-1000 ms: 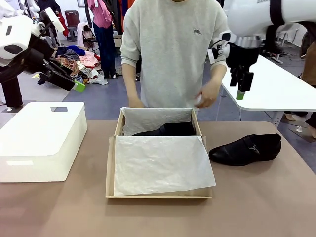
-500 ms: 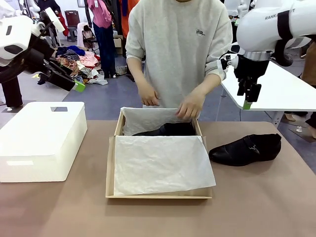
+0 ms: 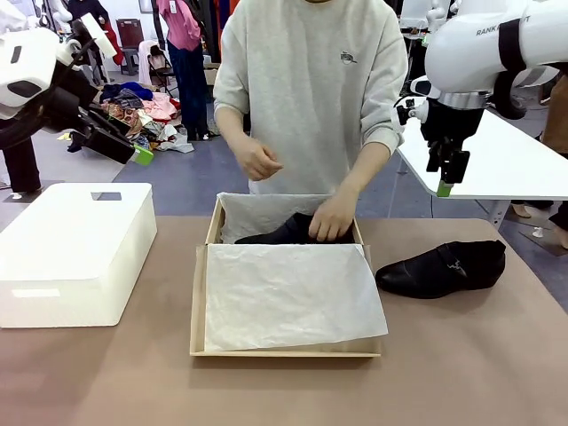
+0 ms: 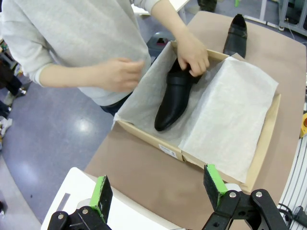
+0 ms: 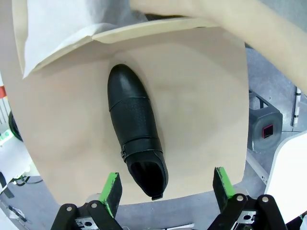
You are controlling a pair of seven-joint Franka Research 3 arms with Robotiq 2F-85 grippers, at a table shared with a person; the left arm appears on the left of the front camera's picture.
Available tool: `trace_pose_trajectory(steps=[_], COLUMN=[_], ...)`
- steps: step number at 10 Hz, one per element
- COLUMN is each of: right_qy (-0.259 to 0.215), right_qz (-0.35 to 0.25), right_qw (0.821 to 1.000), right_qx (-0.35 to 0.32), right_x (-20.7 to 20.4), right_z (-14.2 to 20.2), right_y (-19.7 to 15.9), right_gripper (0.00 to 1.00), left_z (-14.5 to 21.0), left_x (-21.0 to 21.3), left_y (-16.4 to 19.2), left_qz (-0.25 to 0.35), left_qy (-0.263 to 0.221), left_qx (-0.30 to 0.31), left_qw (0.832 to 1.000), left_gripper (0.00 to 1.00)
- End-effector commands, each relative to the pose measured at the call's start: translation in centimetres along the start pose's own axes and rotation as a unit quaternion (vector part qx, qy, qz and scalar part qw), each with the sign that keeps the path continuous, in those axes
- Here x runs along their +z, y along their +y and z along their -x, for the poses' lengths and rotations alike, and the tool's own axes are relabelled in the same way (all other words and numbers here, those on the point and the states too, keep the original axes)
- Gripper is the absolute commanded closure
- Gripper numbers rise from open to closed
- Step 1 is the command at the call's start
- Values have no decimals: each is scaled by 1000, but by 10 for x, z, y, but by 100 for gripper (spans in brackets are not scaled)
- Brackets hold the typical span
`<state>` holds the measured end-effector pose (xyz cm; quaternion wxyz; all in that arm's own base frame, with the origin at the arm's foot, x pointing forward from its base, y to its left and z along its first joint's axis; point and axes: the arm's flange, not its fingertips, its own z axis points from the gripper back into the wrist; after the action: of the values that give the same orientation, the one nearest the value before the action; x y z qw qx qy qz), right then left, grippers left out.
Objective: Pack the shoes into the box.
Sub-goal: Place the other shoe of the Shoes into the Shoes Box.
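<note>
Inside box (image 3: pixel 197 302), far end: one shoe (image 3: pixel 284 232) on white tissue (image 3: pixel 288 297), person's hand (image 3: pixel 331 219) on its heel end. Near box's right side, not touching it: second shoe (image 3: pixel 441 269), flat on table, untouched. Person's other hand (image 3: pixel 256 160) raised over box, empty.

Count: two shoes, one cardboard box, one white plastic box (image 3: pixel 75 248) at left, two grippers.

Left gripper (image 4: pixel 158 184): spread wide, holding nothing, high over table's left side. Right gripper (image 5: pixel 168 189): spread wide too, empty, hanging above second shoe, no contact.

Left wrist view: boxed shoe at full length, toe to heel. Front view: just its upper past the tissue sheet. Right wrist view: second shoe from straight above, strap and buckle clear.
</note>
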<state>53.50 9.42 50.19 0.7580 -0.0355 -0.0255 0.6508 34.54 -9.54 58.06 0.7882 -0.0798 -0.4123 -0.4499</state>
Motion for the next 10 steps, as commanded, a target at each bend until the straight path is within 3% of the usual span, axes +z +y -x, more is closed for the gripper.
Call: trace_pose_trajectory(steps=[1, 10], right_qy=[0, -7], right_qz=[0, 12], right_qw=[1000, 1000], right_qx=[0, 14], right_x=[0, -52], right_z=[0, 101], right_y=[0, -15], right_gripper=[0, 0], left_z=[0, 0], left_x=[-1, -1], left_y=[1, 1], left_qz=[0, 0], left_qy=[-8, -8], left_qx=[-2, -2], left_qw=[1000, 1000], left_gripper=[0, 0])
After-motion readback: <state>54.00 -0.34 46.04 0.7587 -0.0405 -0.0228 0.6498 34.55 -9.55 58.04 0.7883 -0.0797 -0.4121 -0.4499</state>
